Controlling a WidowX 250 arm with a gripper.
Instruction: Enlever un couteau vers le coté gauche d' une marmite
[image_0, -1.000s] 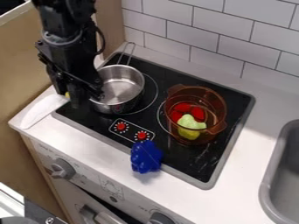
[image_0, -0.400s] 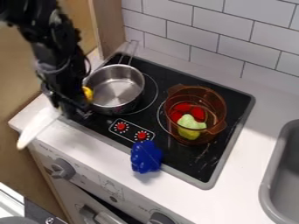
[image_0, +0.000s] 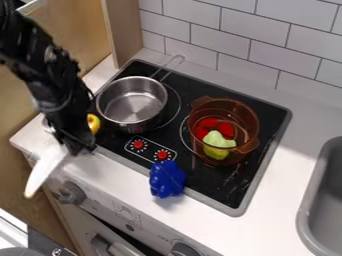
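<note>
A black end effector is clamping its fingers around a long white-bladed knife, left of a silver metal pot; careful placement is requiring levelling over the white worktop.

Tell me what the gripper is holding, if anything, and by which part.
The gripper holds the knife between its white blade and its yellow end.
</note>
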